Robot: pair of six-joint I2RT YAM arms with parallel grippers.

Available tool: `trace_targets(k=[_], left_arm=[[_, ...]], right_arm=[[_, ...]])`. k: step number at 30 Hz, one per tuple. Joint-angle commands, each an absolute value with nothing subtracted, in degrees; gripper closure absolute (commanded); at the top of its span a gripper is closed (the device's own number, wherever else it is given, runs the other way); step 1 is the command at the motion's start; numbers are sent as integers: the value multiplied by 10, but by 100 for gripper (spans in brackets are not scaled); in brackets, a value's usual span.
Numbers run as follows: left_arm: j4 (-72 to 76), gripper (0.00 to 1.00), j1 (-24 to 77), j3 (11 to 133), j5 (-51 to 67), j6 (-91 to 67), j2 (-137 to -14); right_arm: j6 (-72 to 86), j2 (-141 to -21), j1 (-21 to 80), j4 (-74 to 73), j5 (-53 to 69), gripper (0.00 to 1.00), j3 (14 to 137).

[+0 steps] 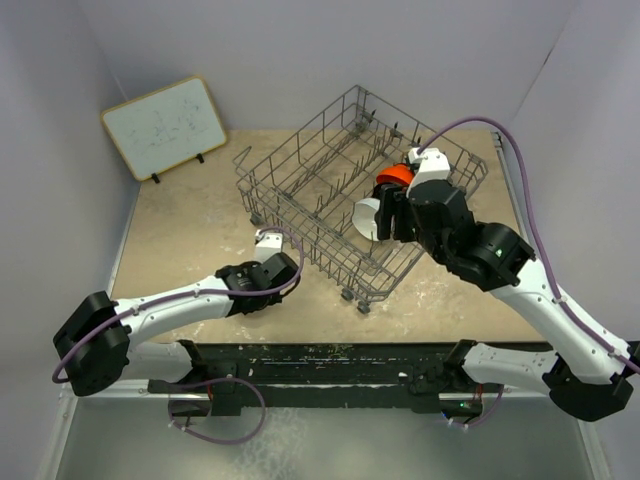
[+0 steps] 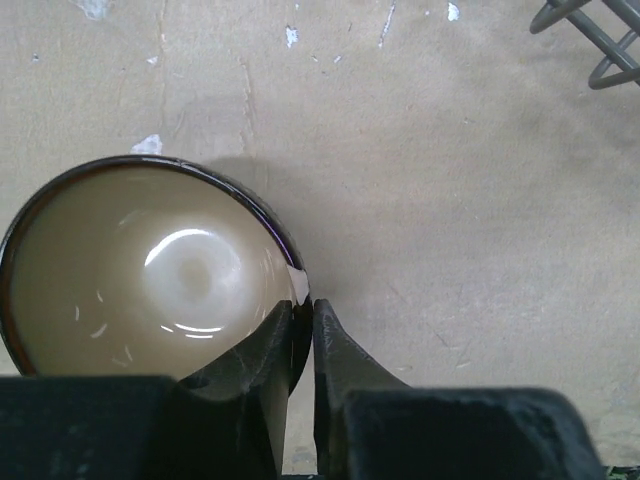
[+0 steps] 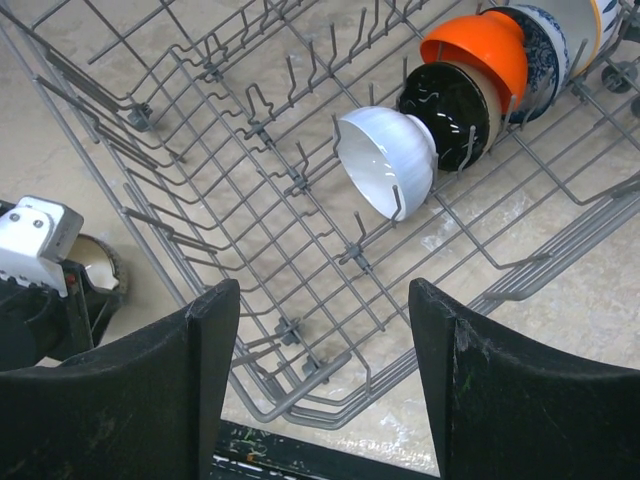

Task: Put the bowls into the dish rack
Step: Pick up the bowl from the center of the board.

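**A:** Left end effector [image 2: 303, 318], state?

**B:** Clamped on the rim of the brown bowl [image 2: 150, 270], one finger on the cream inside and one on the outer wall. Only the left wrist view shows this. The bowl is mouth-up at the left of that frame, over the bare surface [image 2: 450, 200]. I cannot tell whether its foot touches the surface.

**A:** And the top view?

**B:** The wrist covers the bowl there. That view places the arm low, just outside the near-left side of the dish rack [image 1: 330, 185]. The right wrist view agrees: the bowl sits at its left edge, outside the rack wall.

**A:** Right end effector [image 3: 322, 300]?

**B:** Spread wide with nothing between the fingers, hanging over the rack's right half.

**A:** Bowls already loaded?

**B:** The top view hides most of them under the right arm; only a white one and an orange one show. The right wrist view shows the whole row, standing on edge between the tines and running toward the upper right:
- white bowl [image 3: 385, 160]
- black bowl [image 3: 450, 100]
- orange bowl [image 3: 480, 45]
- blue-and-white bowl [image 3: 543, 40]
- a pale bowl [image 3: 578, 18], cut off by the top edge

**A:** Anything else?

**B:** A whiteboard [image 1: 165, 125] at the upper left, seen in the top view only.
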State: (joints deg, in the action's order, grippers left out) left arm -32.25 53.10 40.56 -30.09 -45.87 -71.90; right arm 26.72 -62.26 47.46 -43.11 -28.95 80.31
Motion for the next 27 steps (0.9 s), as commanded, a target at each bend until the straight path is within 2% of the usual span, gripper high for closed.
trace_targets(k=[1,3,4,5,9,11,13,15,22,27], left_arm=[[-319,86,538,393,-313,-470,-713],[-322,81,539,390,-313,-478,-719],[-326,72,541,389,-314,-484,-724],[-328,69,543,387,-315,-489,-728],[-337,69,552,383,-323,-509,-736],[-344,73,555,384,-327,-514,-734],[-352,89,557,387,-329,-519,-732],[-362,99,561,393,-330,-522,-728],[-427,100,574,447,-342,-547,-700],[-412,100,586,528,-337,-565,-610]], right_arm=[[254,-612,468,-409,-291,29,801],[253,-611,465,-408,-290,29,802],[252,-611,465,-407,-290,29,800],[251,-610,464,-407,-289,29,799],[247,-609,462,-405,-287,29,797],[246,-605,460,-404,-288,29,796],[246,-603,460,-403,-289,29,795],[245,-600,458,-403,-289,29,795],[245,-601,457,-403,-287,29,797],[239,-600,456,-411,-289,29,812]])
